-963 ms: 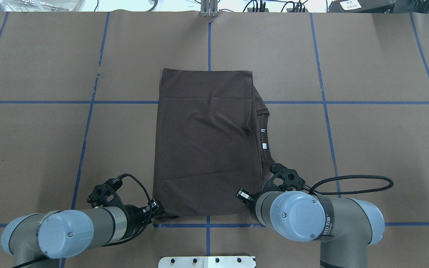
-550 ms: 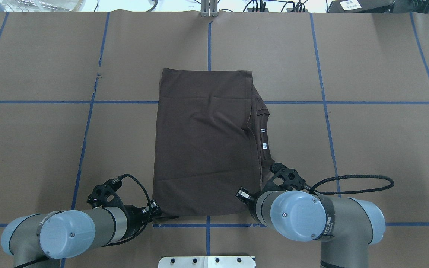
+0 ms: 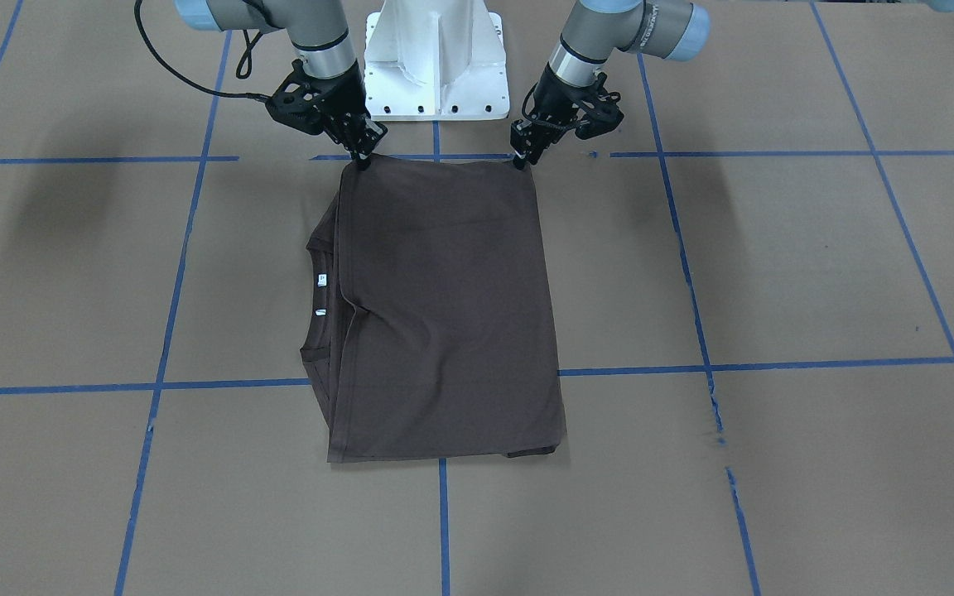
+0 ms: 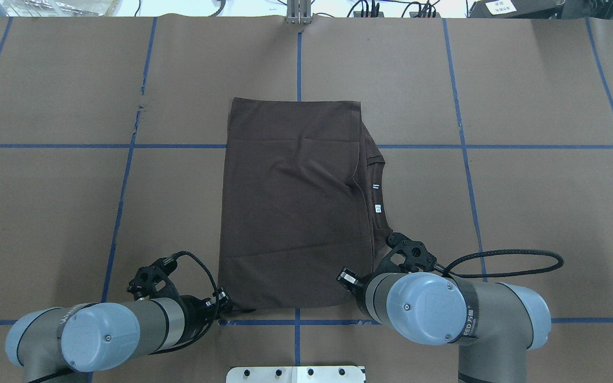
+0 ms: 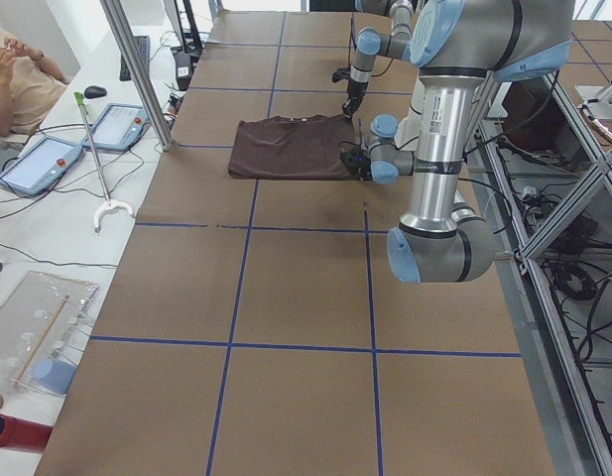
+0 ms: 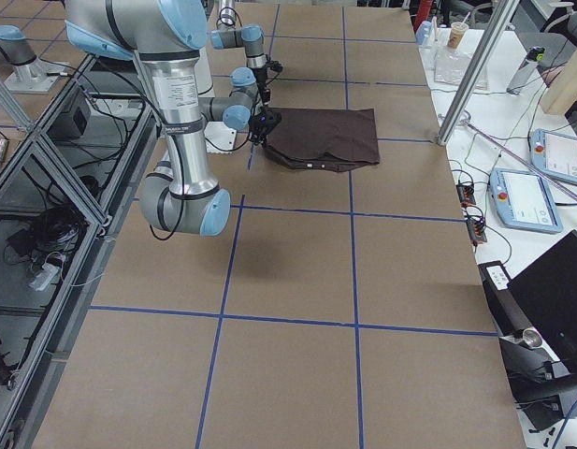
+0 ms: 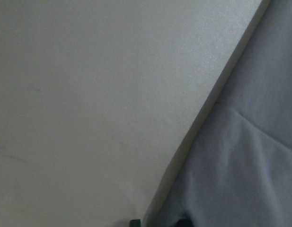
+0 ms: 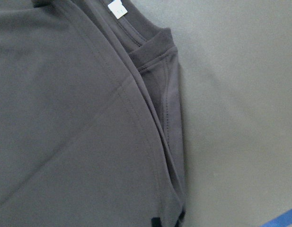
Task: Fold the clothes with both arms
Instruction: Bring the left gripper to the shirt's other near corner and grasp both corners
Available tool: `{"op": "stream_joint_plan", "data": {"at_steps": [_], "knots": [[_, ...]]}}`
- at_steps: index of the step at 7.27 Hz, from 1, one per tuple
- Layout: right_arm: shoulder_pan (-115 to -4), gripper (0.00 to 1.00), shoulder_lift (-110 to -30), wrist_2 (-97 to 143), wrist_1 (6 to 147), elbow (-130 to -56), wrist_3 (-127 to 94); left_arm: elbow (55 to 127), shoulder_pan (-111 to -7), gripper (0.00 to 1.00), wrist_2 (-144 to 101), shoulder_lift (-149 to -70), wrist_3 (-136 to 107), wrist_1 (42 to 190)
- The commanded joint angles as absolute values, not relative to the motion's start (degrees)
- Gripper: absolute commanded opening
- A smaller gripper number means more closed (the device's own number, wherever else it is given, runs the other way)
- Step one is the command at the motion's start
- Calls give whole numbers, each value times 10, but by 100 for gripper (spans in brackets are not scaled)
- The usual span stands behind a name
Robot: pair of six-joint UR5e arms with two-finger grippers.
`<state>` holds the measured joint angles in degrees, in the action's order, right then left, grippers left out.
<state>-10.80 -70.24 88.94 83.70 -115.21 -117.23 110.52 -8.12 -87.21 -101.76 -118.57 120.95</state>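
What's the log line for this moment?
T-shirt: folded flat | left gripper: closing on near-left corner | right gripper: pinching near-right corner

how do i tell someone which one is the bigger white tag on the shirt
On the brown table with blue tape lines lies one folded dark T-shirt. Its ribbed collar shows along the edge on the robot's right, with two white tags on it. The wanted tag is the squarish one nearer the robot, unlike the thin tag farther out.

Bright, even light from above; soft shadows flank the T-shirt (image 3: 444, 306); my left wrist view is blurred.
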Motion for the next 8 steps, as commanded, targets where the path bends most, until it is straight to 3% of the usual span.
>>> {"op": "stream_joint_plan", "data": {"at_steps": [1, 2, 4, 5, 8], "knots": [[-108, 0, -703, 890, 838, -1154, -1172, 1105, -81, 23, -872, -1020, -1186, 1209], [-108, 0, -703, 890, 838, -1155, -1172, 1105, -81, 1, -872, -1020, -1186, 1209], [-107, 0, -703, 890, 838, -1155, -1172, 1126, -85, 0, -872, -1019, -1186, 1206], [-102, 0, -703, 888, 838, -1163, -1172, 1175, -88, 0, -873, -1011, -1186, 1179], [-70, 0, -741, 887, 907, -1284, -1199, 1295, -58, 0, -875, -1009, -1224, 1087]]}}
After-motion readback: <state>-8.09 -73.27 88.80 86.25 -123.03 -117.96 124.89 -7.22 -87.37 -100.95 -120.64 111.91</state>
